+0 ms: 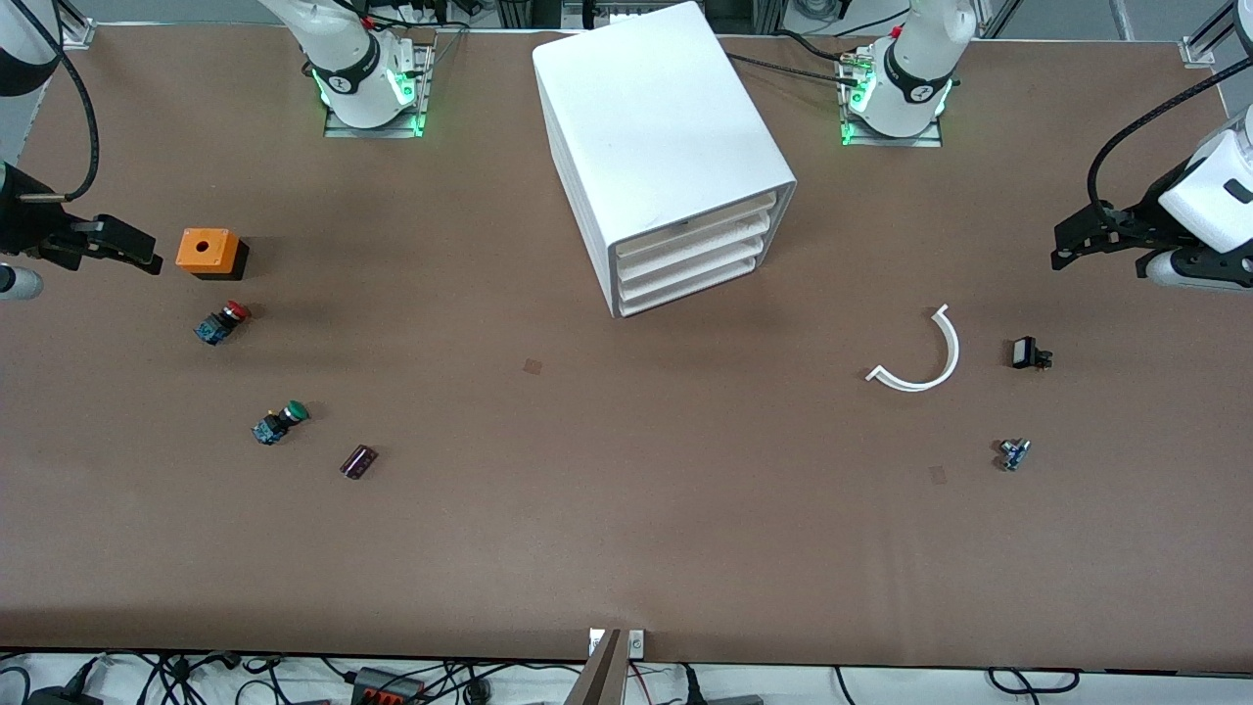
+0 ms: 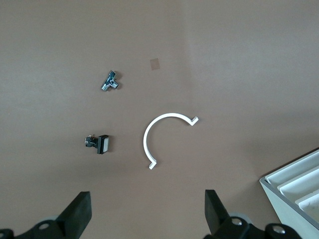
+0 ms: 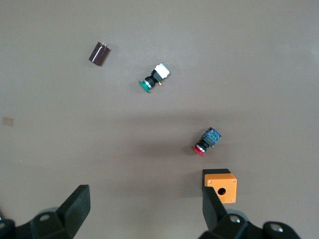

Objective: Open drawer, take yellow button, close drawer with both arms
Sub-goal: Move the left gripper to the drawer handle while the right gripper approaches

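- The right end effector (image 1: 137, 253) hangs over the surface (image 1: 587, 509) at the right arm's end, fingers spread wide with nothing between them; the right wrist view (image 3: 144, 191) shows the gap.
- An orange box (image 1: 208, 252) with a hole in its top sits just beside that end effector.
- A red-capped button (image 1: 223, 322) lies nearer the front camera than the box, a green-capped button (image 1: 280, 422) nearer still.
- A dark cylinder (image 1: 358, 462) lies near the green-capped one.
- The white cabinet (image 1: 656, 147) stands mid-surface between the two arm bases, turned at an angle.
- The drawer (image 1: 700, 227), uppermost of four, sits pushed in, level with the three below it.
- A white curved strip (image 1: 920, 357) lies toward the left arm's end.
- A small black part (image 1: 1028, 353) lies beside the strip, and a small metal part (image 1: 1013, 454) nearer the front camera.
- The left end effector (image 1: 1067, 245) hangs over the surface at the left arm's end, fingers spread and holding nothing (image 2: 147, 195).
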Robot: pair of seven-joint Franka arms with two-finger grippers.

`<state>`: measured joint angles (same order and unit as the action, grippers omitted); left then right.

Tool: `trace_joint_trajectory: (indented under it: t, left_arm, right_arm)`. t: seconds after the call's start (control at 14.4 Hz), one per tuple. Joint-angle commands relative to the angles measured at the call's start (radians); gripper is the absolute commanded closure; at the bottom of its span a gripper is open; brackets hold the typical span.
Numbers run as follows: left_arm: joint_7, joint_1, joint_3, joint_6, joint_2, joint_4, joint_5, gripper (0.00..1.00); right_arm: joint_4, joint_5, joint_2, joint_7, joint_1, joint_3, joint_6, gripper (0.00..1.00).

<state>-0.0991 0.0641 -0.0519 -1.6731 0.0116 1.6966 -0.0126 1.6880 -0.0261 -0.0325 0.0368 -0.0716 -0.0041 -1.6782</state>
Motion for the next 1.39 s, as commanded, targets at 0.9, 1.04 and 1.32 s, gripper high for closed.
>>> trace_joint_trajectory:
  t: [0.9, 1.04, 1.32]
  left_arm:
    - [-0.01, -0.013, 0.009, 0.073, -0.019, -0.035, -0.029, 0.0]
    - [-0.01, -0.026, 0.004, 0.171, -0.019, -0.038, -0.076, 0.0]
    - [-0.019, -0.053, -0.013, 0.363, -0.061, -0.043, -0.25, 0.0]
  right_arm:
    - [0.006, 0.064, -0.024, 0.005, 0.081, 0.006, -0.021, 0.0]
    - [0.002, 0.064, -0.035, 0.005, 0.125, 0.006, -0.012, 0.0]
    - [0.001, 0.066, -0.043, -0.003, 0.237, 0.006, -0.021, 0.0]
